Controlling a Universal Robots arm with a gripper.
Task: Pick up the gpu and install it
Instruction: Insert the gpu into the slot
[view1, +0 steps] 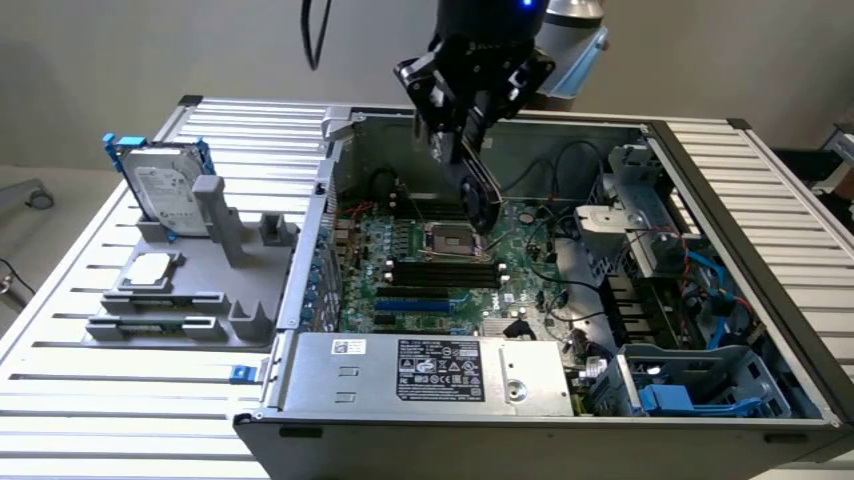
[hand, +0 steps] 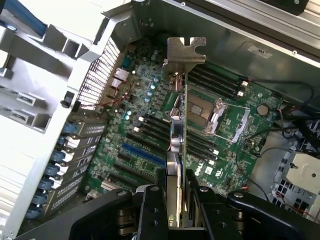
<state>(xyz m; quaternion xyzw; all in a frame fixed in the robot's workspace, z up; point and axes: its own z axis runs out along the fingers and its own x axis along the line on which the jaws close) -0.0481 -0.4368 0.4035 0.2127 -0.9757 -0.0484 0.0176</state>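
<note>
The gripper (hand: 175, 202) sits closest; its fingers (hand: 150, 202) pinch the gpu (hand: 178, 135) edge-on, one on each face. The card's silver bracket (hand: 186, 50) is at the far end from the grip. Below it lies the green motherboard (hand: 145, 125) with the CPU socket (hand: 207, 112) just beside the card's line. In the exterior view the gripper (view1: 461, 125) hangs above the open computer case (view1: 747, 200), with the gpu (view1: 478, 185) tilted over the motherboard (view1: 427, 270). Contact with the board: cannot tell. The hard drive (view1: 171, 185) stands in a grey holder (view1: 200, 290) on the bench (view1: 120, 400), well apart, at the exterior view's left.
</note>
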